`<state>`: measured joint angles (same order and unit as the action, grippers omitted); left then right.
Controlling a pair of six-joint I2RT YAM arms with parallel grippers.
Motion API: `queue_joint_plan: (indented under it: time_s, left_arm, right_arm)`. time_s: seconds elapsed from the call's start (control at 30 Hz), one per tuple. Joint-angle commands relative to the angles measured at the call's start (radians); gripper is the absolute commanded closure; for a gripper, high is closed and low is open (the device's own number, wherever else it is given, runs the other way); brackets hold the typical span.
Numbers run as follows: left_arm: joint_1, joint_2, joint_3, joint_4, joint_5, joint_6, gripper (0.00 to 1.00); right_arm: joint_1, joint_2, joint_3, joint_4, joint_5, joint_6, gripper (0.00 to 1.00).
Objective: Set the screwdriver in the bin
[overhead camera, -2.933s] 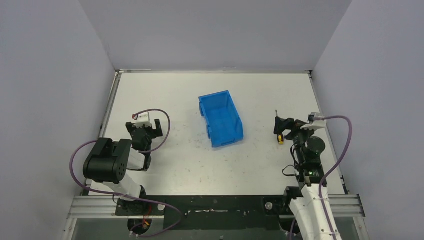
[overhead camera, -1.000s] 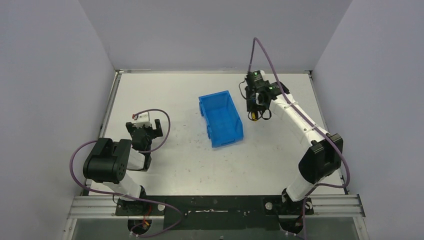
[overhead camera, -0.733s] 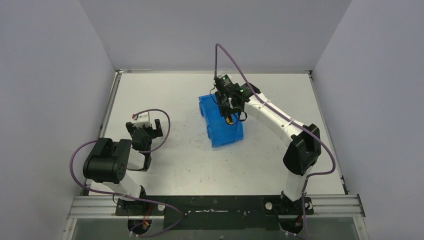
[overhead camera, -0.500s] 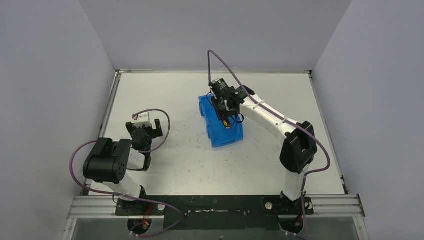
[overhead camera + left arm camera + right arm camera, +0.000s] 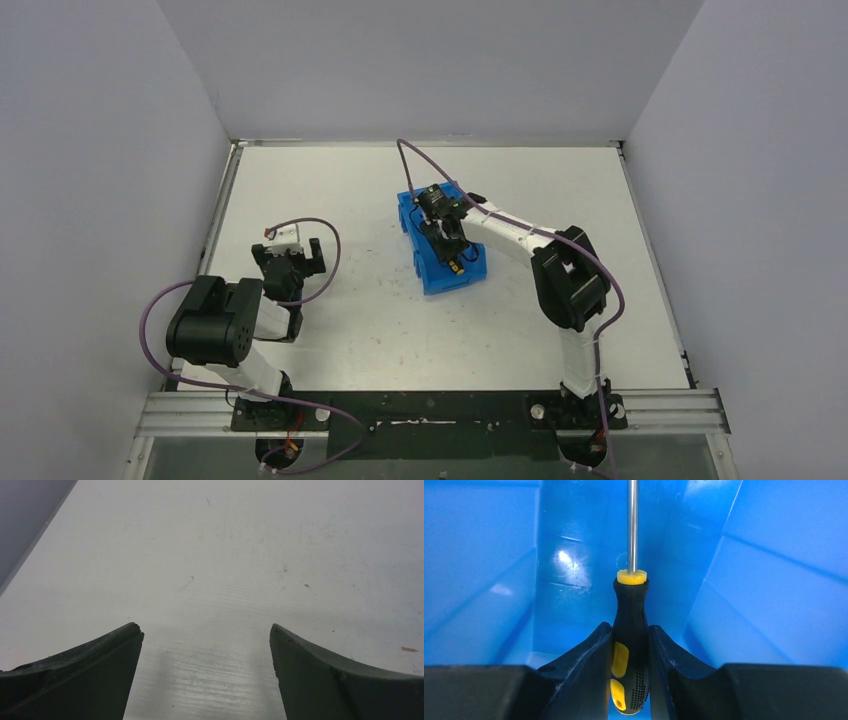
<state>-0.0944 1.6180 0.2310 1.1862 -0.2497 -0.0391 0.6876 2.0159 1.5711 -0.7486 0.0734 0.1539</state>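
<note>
The blue bin [image 5: 430,270] stands mid-table, and its walls [image 5: 774,570] fill the right wrist view. My right gripper [image 5: 447,243] hangs inside it, shut on the screwdriver's black-and-yellow handle [image 5: 630,630]. The thin metal shaft [image 5: 632,525] runs out of the top of that view, about level over the bin's floor. In the top view only a bit of yellow handle [image 5: 455,266] shows under the gripper. My left gripper [image 5: 290,262] rests over the bare table at the left, open, with nothing between its fingers [image 5: 90,670].
Grey walls close off the table at the back and both sides. A metal rail [image 5: 430,410] runs along the near edge with both arm bases on it. Purple cables loop off each arm.
My right arm has swung left from the table's right side, carrying the screwdriver over the bin's rim and down inside it. The left arm has not moved.
</note>
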Motion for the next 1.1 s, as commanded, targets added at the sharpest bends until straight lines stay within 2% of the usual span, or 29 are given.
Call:
queue_joint_plan:
  time_s: [0.0, 0.07, 0.2, 0.27, 0.53, 0.6, 0.73, 0.8, 0.93, 1.07]
  left_arm:
    - [0.005, -0.007, 0.019, 0.033, 0.006, 0.008, 0.03]
    - [0.005, -0.007, 0.019, 0.032, 0.006, 0.008, 0.03]
    - [0.005, -0.006, 0.019, 0.032, 0.006, 0.008, 0.03]
    - [0.005, -0.006, 0.019, 0.032, 0.006, 0.008, 0.03]
    - [0.005, -0.007, 0.019, 0.033, 0.006, 0.008, 0.03]
    - [0.006, -0.007, 0.019, 0.033, 0.006, 0.008, 0.03]
    - [0.006, -0.006, 0.019, 0.032, 0.006, 0.008, 0.03]
    - [0.006, -0.007, 0.019, 0.032, 0.006, 0.008, 0.03]
    - [0.005, -0.007, 0.019, 0.032, 0.006, 0.008, 0.03]
    - [0.005, -0.007, 0.019, 0.032, 0.006, 0.008, 0.03]
  right_arm:
    - [-0.018, -0.014, -0.018, 0.129, 0.032, -0.012, 0.92]
    - [-0.021, -0.003, -0.023, 0.142, 0.024, -0.004, 0.85]
    - [-0.021, 0.003, -0.009, 0.13, 0.024, 0.009, 0.6]
    - [-0.02, -0.004, 0.005, 0.12, 0.028, 0.012, 0.51]
    - [-0.019, -0.123, 0.059, 0.068, 0.088, 0.036, 0.47]
    - [-0.02, -0.178, 0.052, 0.081, 0.09, 0.032, 0.42]
    - [-0.039, -0.279, 0.033, 0.103, 0.096, 0.022, 0.1]
    - [-0.061, -0.32, 0.015, 0.116, 0.094, 0.028, 0.0]
    - [-0.133, -0.44, -0.114, 0.224, 0.091, 0.054, 0.0]
    - [-0.232, -0.595, -0.331, 0.403, 0.093, 0.093, 0.0]
